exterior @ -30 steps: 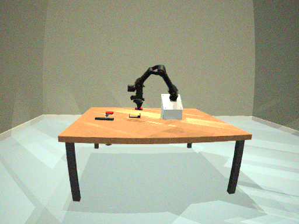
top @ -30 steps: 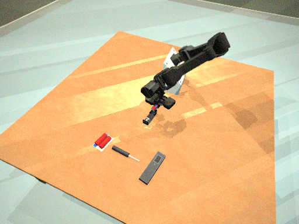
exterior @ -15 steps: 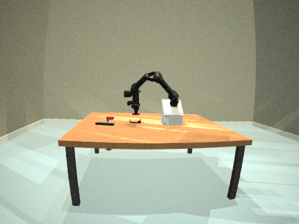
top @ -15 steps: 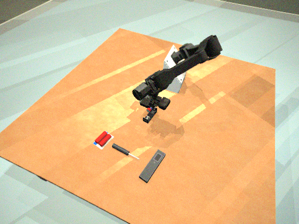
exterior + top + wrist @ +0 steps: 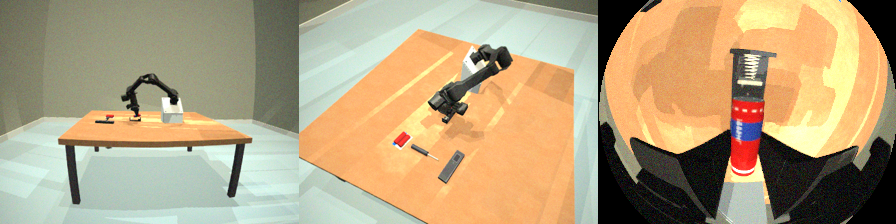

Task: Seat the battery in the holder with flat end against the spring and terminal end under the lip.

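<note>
The battery (image 5: 747, 154) (image 5: 139, 115), red with a blue band, is between the fingers of my gripper (image 5: 745, 135) (image 5: 136, 115), which is shut on it. The dark holder (image 5: 749, 91) (image 5: 446, 120) (image 5: 135, 120) is on the table under the gripper. In the wrist view its spring end shows beyond the battery's far end, with a gap between the battery and the spring. The battery is roughly in line with the holder and covers its near part. In the exterior view the battery appears above the holder, toward its right end. The lip and any contact are hidden.
A card with two red cylinders (image 5: 401, 139) (image 5: 110, 116), a screwdriver (image 5: 419, 150) and a dark remote (image 5: 451, 167) (image 5: 104, 122) lie on the wooden table (image 5: 518, 175) (image 5: 163, 134). The white arm base (image 5: 172, 117) stands behind the gripper.
</note>
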Action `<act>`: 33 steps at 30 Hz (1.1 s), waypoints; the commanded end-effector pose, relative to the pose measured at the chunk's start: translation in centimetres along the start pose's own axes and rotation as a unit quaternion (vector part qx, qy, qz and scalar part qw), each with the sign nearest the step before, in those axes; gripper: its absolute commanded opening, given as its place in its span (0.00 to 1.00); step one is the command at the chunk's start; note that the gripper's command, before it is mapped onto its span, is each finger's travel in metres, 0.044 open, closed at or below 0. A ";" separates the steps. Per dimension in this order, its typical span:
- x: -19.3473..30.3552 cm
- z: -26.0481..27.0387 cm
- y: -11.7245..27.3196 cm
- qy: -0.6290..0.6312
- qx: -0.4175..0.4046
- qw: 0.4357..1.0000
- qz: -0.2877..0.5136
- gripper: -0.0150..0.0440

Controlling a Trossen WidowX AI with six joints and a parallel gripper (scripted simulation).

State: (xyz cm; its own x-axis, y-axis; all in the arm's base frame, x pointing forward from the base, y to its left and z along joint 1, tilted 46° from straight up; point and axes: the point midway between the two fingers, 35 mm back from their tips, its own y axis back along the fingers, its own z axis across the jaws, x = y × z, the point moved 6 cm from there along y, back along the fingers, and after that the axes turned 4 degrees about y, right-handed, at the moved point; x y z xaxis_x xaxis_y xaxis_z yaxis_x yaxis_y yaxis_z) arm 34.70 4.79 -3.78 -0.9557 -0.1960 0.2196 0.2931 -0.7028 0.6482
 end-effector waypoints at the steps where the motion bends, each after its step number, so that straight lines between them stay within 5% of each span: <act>1: -0.3 -0.1 -0.1 0.001 0.000 1.000 0.008 0.39; 33: -2.1 -0.3 -0.9 0.001 -0.003 0.997 0.081 0.39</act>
State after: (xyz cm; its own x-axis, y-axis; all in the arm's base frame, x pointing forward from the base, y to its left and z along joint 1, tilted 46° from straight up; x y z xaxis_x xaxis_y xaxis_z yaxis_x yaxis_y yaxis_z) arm 36.24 5.63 -4.80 -0.9031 -0.2961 0.3109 0.4283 -0.6718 0.6043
